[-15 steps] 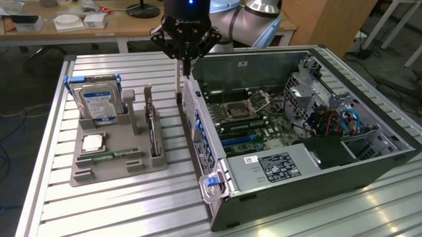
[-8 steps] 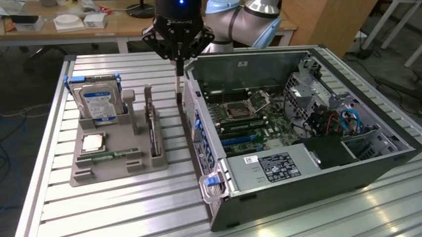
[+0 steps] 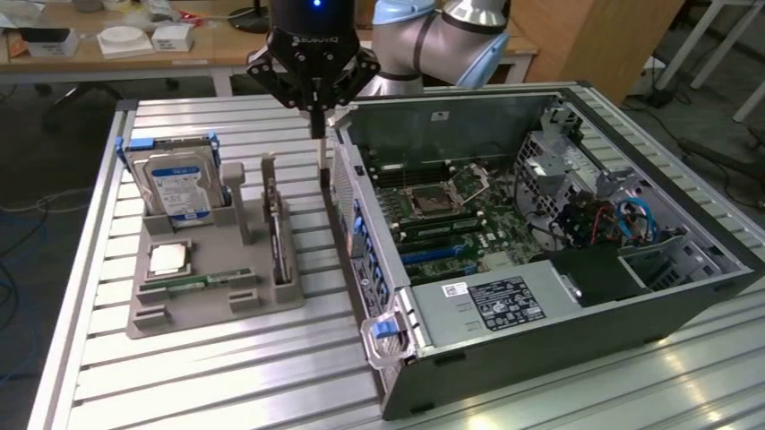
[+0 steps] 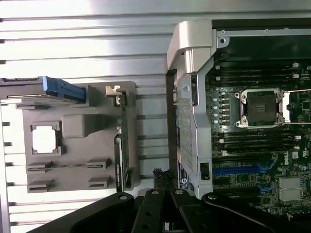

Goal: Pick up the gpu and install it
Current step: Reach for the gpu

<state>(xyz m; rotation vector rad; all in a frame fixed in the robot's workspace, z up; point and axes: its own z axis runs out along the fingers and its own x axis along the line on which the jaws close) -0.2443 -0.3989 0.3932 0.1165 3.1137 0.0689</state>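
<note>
Nearest us, lower left of the exterior frame, the ribbed silver metal tabletop (image 3: 179, 385) carries a grey moulded plastic tray (image 3: 156, 318). Along that tray's edge on the exterior view's right is the prize: the thin dark green circuit-board gpu (image 3: 278, 242) with its silver bracket, standing on its long edge in a slot, not yet lifted. Its long axis runs from near to far up the frame, close to parallel with the side wall of the big open dark grey computer case (image 3: 597, 331), which sits just beside it on the exterior view's right.

A step farther back in the tray, the boxy silver hard drive with its blue-white label (image 3: 177, 184) stands upright, apart from the card on the exterior view's left.

Farther again, top centre of the frame, the black two-fingered tool (image 3: 317, 112) hangs with its fingers pressed together, pinching nothing. It sits over the gap between tray and case, by my reading nearer the card's far end.

So the gpu lies below the tool and a touch toward the exterior view's left, stretching away toward the camera. The wrist view agrees: the card shows as a thin edge-on strip, with the tool on its case side.
</note>
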